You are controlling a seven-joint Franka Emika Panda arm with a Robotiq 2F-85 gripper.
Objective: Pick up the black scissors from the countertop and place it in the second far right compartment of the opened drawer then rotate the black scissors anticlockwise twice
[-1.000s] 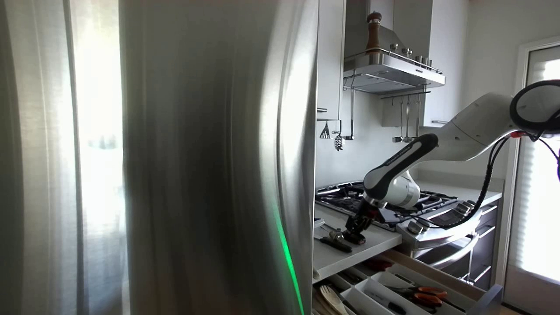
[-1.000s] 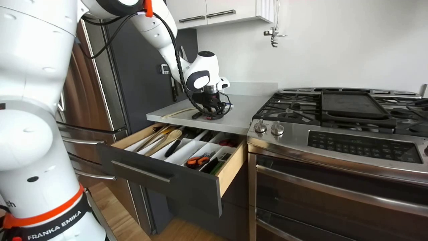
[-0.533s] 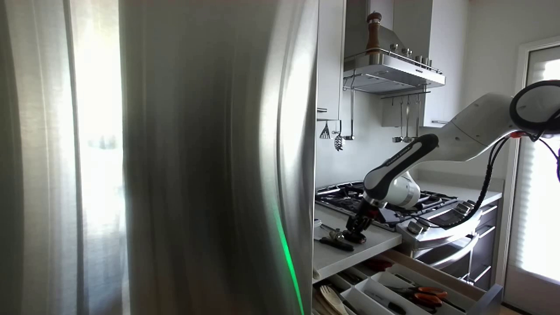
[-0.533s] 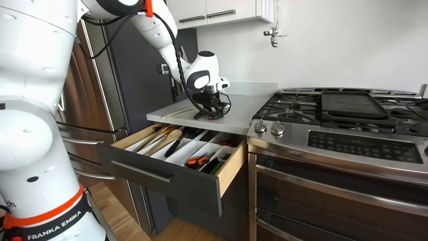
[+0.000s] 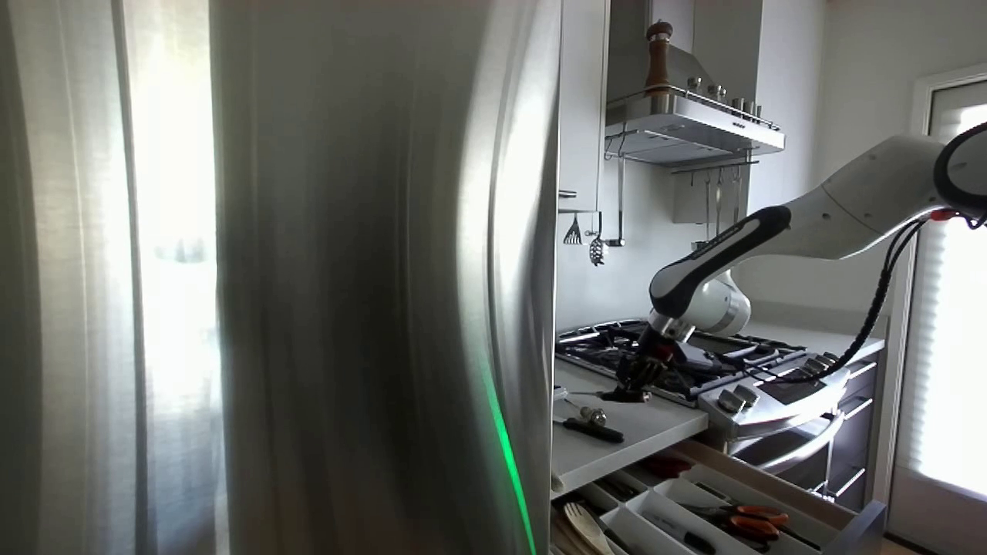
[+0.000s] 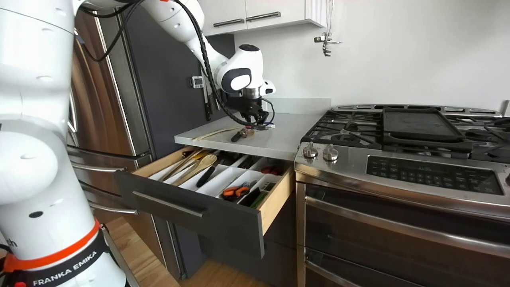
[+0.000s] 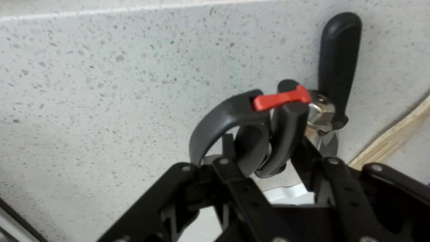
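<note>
Gripper [image 7: 265, 148]: pinching black scissors [image 7: 287, 132] by their handles — held off-centre, they may swivel.
Drawer [image 6: 223, 223]: orange-handled tool [image 6: 235, 192] could obstruct your placing.

Pepper mill [image 5: 658, 62] on range hood [image 5: 698, 122], griddle [image 6: 420, 124] on hob [image 6: 346, 138]

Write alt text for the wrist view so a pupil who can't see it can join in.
Black scissors with a red catch are held by the robot's gripper over a speckled, pale countertop. At the picture's right lie a black-handled utensil and part of a wooden utensil.
</note>
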